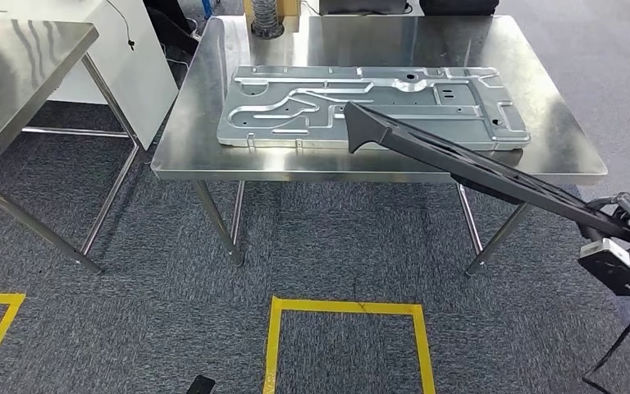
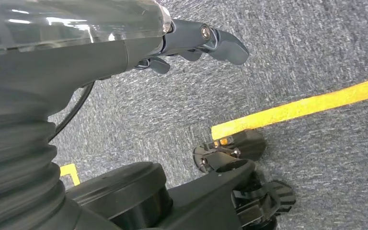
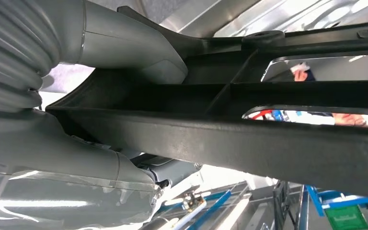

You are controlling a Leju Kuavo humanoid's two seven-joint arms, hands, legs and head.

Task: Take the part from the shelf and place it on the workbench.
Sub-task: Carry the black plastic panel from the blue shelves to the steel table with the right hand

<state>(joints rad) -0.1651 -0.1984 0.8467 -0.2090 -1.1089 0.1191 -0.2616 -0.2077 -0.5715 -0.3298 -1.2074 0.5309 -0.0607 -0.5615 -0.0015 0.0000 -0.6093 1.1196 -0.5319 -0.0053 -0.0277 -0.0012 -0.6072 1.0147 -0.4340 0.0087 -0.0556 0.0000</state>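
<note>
The steel table carries a flat stamped metal panel. The long black plastic part slants above it, its far end over the panel and its near end cut off at the right hand, which grips it. The left hand hangs over the carpet, fingers curled, holding nothing.

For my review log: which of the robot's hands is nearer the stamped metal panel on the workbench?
Right. The right hand holds the long black part reaching over the metal panel; the left hand hangs by the carpet floor.
</note>
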